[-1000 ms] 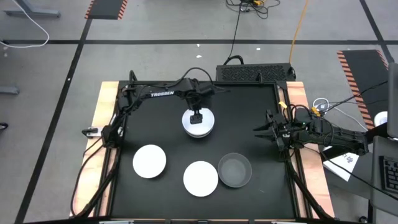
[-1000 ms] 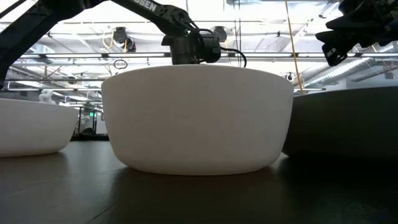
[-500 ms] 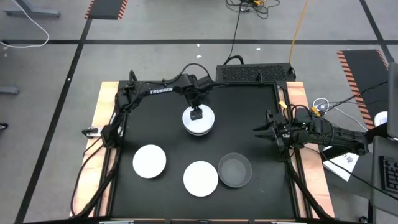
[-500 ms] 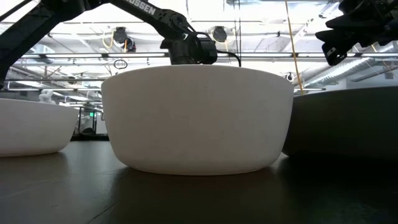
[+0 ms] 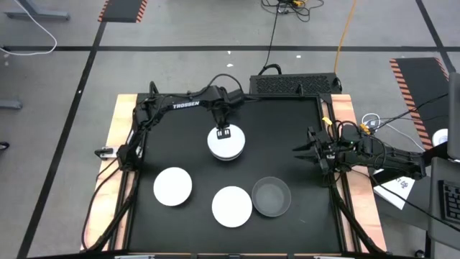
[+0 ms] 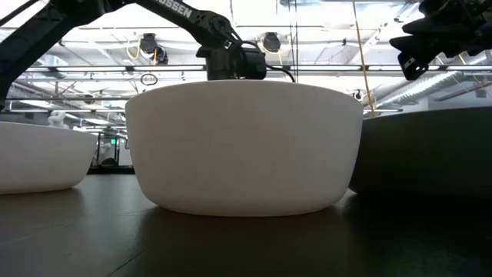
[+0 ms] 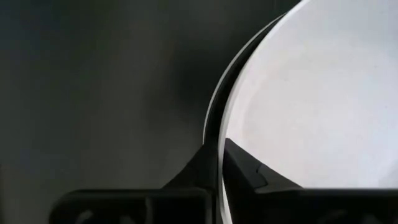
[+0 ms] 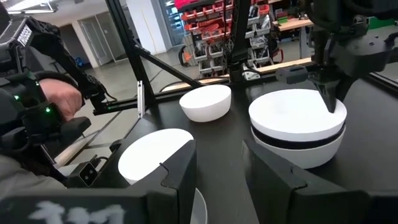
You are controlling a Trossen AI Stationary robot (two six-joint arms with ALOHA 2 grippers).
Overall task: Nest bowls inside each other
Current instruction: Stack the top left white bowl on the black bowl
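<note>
White, the middle bowl point(image 5: 231, 206) sits at the table's near edge and serves as the reference for everything else; in the low view it fills the frame. Just beside it on the right arm's side, nearly touching, is a grey bowl point(image 5: 271, 196), and on the other side, a little apart, lies another white bowl point(image 5: 172, 186). Farther back from the middle bowl stands the stack point(image 5: 227, 144): a white bowl on top, a black band under its rim and a pale bowl at the bottom, as the right wrist view shows. The left gripper point(image 5: 222, 132) is at the stack's far rim, its fingers point(image 7: 205, 171) pinched narrow on the top bowl's rim point(image 7: 219, 118), one inside and one outside. Well off to the right of the middle bowl, at the black table's point(image 5: 302, 129) side edge, the right gripper point(image 5: 299, 151) waits with its jaws partly apart, holding nothing.
</note>
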